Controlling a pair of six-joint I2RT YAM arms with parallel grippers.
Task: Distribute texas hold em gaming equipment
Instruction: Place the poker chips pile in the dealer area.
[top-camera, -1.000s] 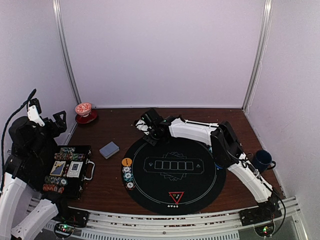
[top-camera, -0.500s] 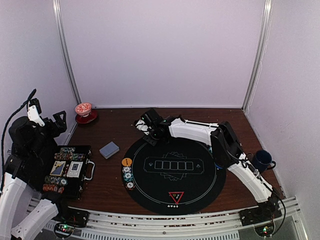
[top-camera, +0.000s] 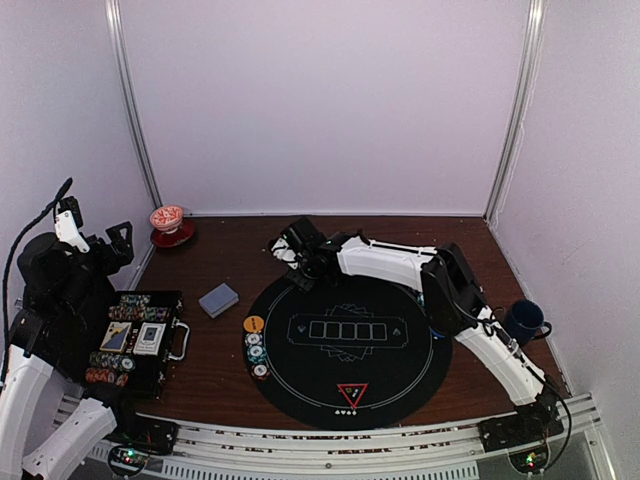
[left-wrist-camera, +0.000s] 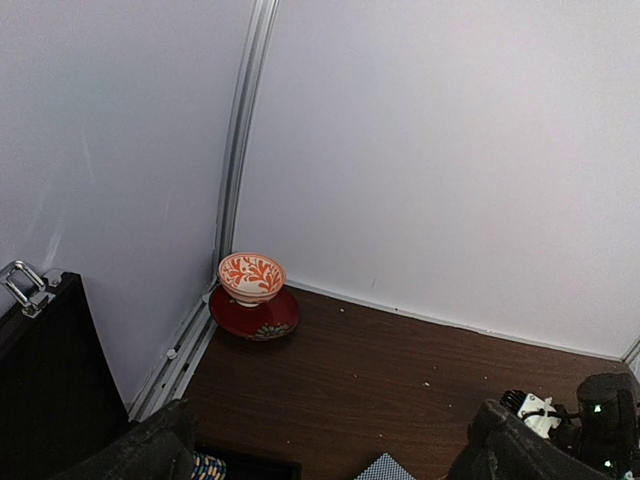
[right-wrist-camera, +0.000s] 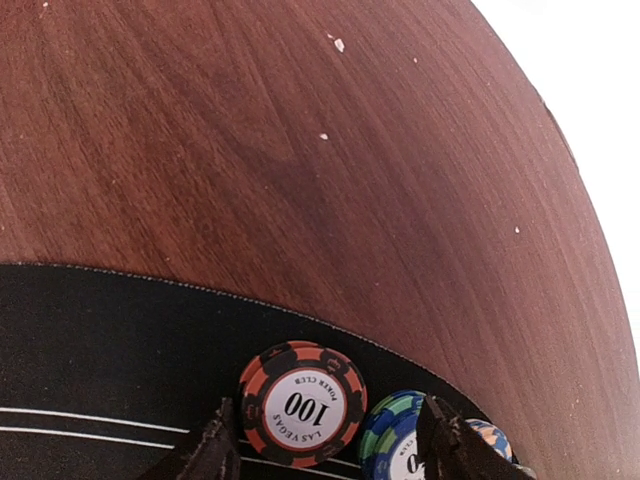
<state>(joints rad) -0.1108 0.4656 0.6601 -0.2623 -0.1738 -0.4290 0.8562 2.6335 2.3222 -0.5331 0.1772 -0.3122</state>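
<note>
Red triangle marker sits at the near edge of the black mat, the left gripper hangs beside the chip case with jaws wide apart, and at the mat's far edge the right gripper holds its jaws parted astride a flat orange chip.

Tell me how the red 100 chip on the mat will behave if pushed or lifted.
The red chip lies flat on the black mat, so it will likely slide rather than roll. It looks thin and rigid, probably hard to pinch from above. A green-blue chip sits close beside it, so a push may knock that.
</note>
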